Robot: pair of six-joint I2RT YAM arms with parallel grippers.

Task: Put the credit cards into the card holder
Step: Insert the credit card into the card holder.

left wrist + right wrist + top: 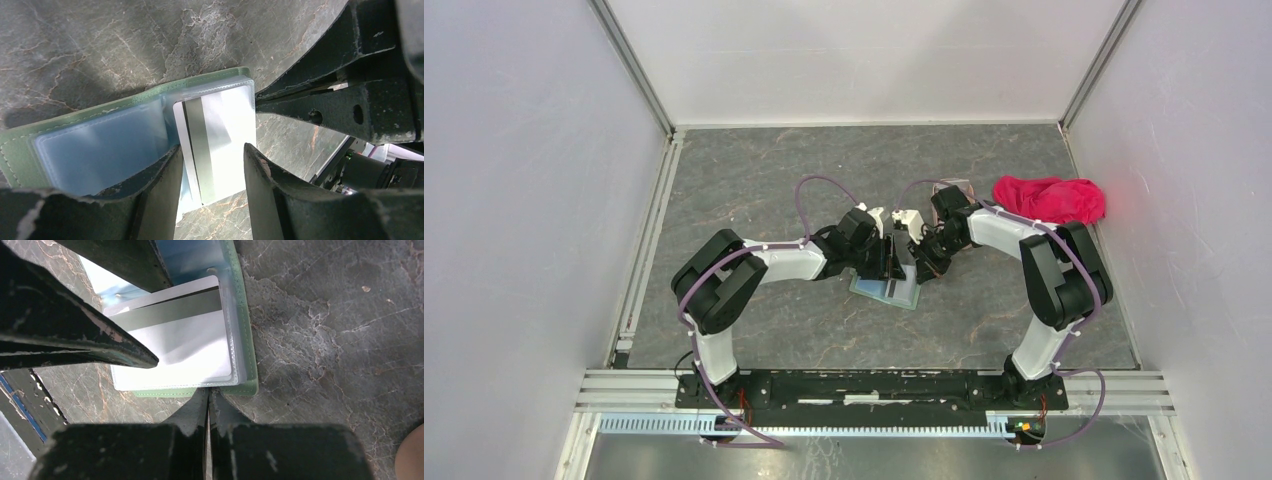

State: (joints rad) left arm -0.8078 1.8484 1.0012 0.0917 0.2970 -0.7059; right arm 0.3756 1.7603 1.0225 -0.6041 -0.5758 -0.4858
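One whitish card (225, 130) with a dark stripe is the only card in view. It lies flat on the open card holder (200, 82), at one end panel. It is tucked in the clear pocket there, inside the holder's green rim. The holder is sage green outside with pale blue-green pockets. It lies open and flat mid-table between the two arms, and its other panel shows no card. The left gripper (212, 146) is low over the holder with its jaws apart, one finger at each long edge of the card. The pads don't pinch it, they just bracket it. The left finger also overlaps the holder's middle fold. The right gripper (208, 392) has its jaws together with nothing between them, tips touching the green rim of the holder at the card-side panel, just beside the card's long edge. The two grippers sit close together, nearly nose to nose. A red cloth (1049, 198) is bunched at the far right of the table, well apart from the holder.
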